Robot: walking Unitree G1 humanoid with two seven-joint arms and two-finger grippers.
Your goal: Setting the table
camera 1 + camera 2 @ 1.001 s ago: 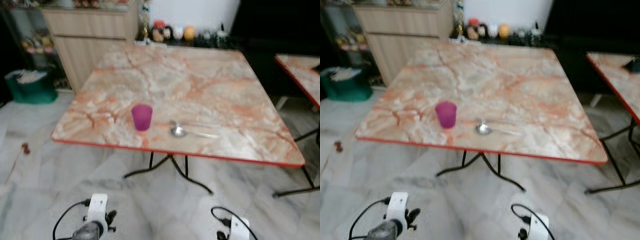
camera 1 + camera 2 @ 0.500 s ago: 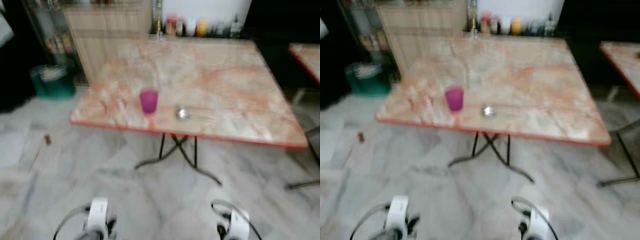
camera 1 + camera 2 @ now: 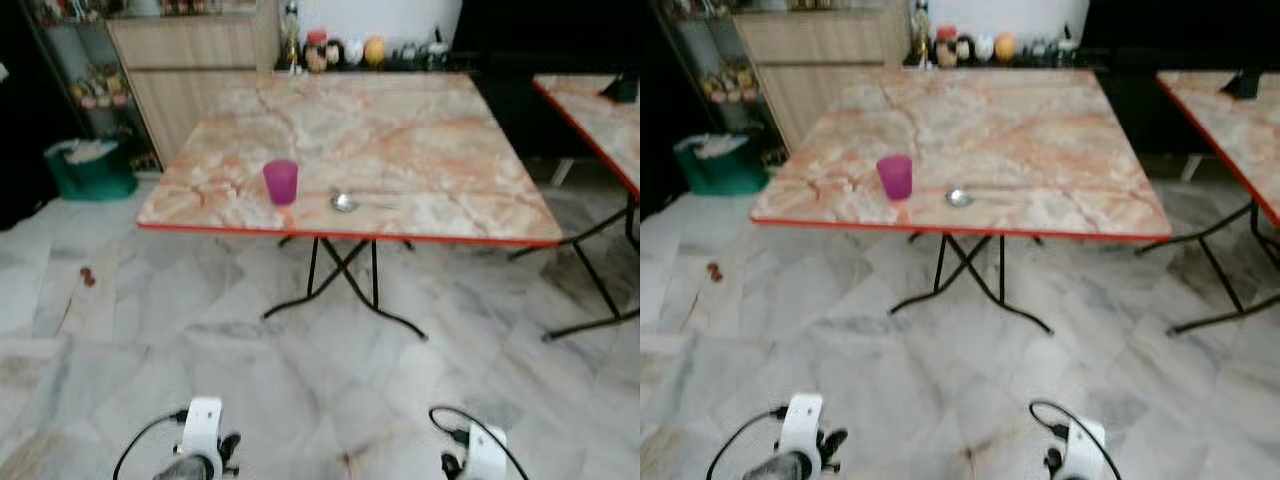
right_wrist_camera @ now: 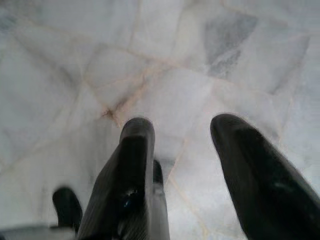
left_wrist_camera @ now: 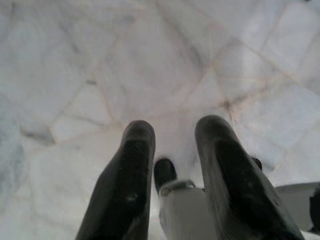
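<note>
table (image 3: 420,150) well ahead | purple cup (image 3: 281,182) near its front edge, spoon (image 3: 345,202) just beside cup | left end effector (image 5: 172,165), right end effector (image 4: 182,165) parted, empty, over floor | advice: close in squarely before reaching

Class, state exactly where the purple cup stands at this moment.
In the left eye view, the purple cup stands upright on the marble table, near its front edge toward the robot's left, with the spoon lying just to its right.
</note>
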